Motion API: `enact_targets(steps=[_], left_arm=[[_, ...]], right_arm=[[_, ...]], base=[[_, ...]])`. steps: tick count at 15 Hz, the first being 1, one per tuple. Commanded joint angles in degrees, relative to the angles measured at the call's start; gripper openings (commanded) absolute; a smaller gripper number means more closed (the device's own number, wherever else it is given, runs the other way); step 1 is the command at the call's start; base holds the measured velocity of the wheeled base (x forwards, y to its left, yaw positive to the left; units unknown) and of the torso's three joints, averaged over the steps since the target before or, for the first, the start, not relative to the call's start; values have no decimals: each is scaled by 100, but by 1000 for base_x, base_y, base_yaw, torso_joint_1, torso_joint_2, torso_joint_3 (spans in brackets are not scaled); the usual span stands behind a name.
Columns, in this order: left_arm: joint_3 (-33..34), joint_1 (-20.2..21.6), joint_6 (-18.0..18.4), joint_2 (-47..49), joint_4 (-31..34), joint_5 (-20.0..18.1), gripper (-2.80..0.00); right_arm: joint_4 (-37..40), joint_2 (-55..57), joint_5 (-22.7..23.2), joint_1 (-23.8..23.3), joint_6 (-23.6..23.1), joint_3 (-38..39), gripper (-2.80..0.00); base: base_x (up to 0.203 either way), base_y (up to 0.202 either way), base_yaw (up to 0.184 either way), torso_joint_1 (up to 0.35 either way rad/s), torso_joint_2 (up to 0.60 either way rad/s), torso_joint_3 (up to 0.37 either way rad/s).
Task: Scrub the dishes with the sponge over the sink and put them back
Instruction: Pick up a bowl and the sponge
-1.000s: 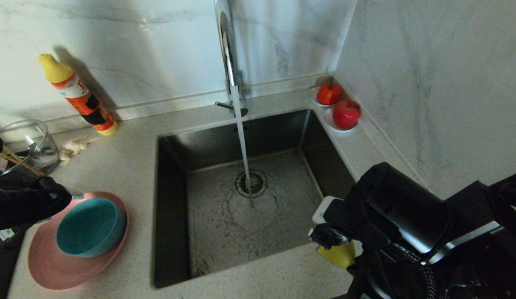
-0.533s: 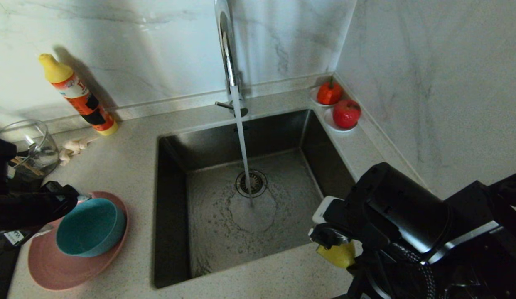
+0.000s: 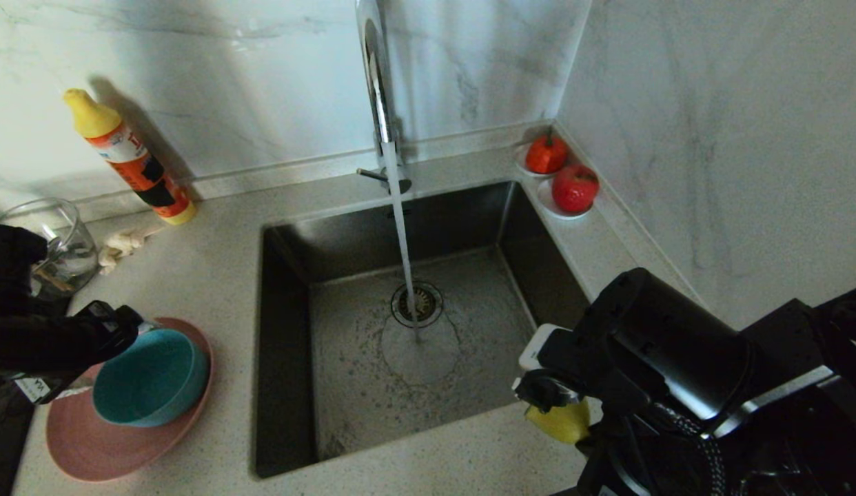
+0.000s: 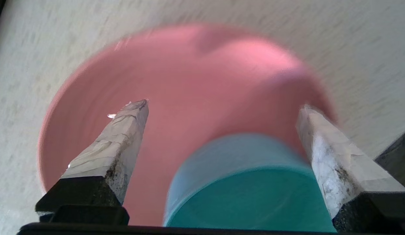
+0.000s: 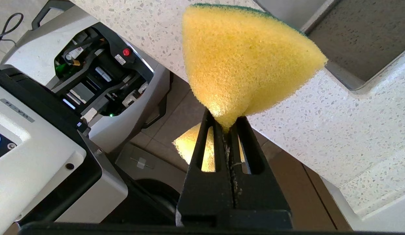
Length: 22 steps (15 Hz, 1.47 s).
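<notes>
1. Speckled pale stone bench (image 3: 214, 269) sat in a marble-walled corner, tap running into the deep dark steel sink (image 3: 407, 324).
2. Left gripper (image 4: 222, 130) hung jaws spread, empty, over the teal bowl (image 3: 151, 376) sitting upright on the round pink plate (image 3: 90, 441).
3. Right gripper (image 5: 227, 129) had its jaws clenched on the yellow foam sponge (image 5: 245, 62) at the bench's front edge, the green layer on its far face.

White marble-look wall (image 3: 214, 76) w/ grey veins runs behind the speckled light desk (image 3: 207, 269); a 2nd marble wall (image 3: 731, 138) meets it at the far right corner. Low raised ledge along the back wall's base. Light is dim, from the left: soft shadows fall right on the back wall. Right wrist view: tiled grey-brown floor (image 5: 176, 117) below the desk edge.
</notes>
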Motion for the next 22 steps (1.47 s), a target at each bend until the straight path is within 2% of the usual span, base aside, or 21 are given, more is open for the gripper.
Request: enact_targets(steps=[1, 4, 6, 8, 11, 14, 16, 17, 19, 21, 22], left_arm=[[-212, 1, -20, -37, 8, -19, 0], [-478, 5, -97, -327, -36, -106, 0], [-569, 5, 93, -553, 27, -390, 0], [-550, 5, 898, -649, 83, -560, 0], [-494, 30, 1841, -733, 109, -597, 0], [-263, 293, 2955, -755, 110, -602, 0], [-165, 528, 3421, -640, 175, -603, 0], [-159, 606, 3574, -591, 355, -609, 0], [-159, 629, 3598, -542, 565, -685, 0], [-166, 622, 3563, -492, 691, -1060, 0], [-160, 620, 3553, -425, 715, -1084, 0]], right_arm=[[20, 0, -2, 3, -1, 4, -280], [28, -8, -2, 3, -1, 13, -280], [29, -26, -10, 3, -1, 13, -280], [28, -52, -11, 3, -1, 48, -280], [28, -70, -11, 3, -1, 74, -280], [28, -55, -19, 3, -1, 66, -280], [28, -35, -19, 3, -1, 74, -280], [28, -15, -11, 3, -1, 66, -280], [20, 23, -15, 12, -1, 66, -280], [20, 35, -19, 12, -1, 57, -280], [20, 27, -19, 12, -1, 66, -280]], base=[[0, 0, 0, 0, 0, 0], [0, 0, 0, 0, 0, 0], [0, 0, 0, 0, 0, 0], [0, 0, 0, 0, 0, 0], [0, 0, 0, 0, 0, 0], [0, 0, 0, 0, 0, 0], [0, 0, 0, 0, 0, 0], [0, 0, 0, 0, 0, 0], [0, 0, 0, 0, 0, 0], [0, 0, 0, 0, 0, 0], [0, 0, 0, 0, 0, 0]])
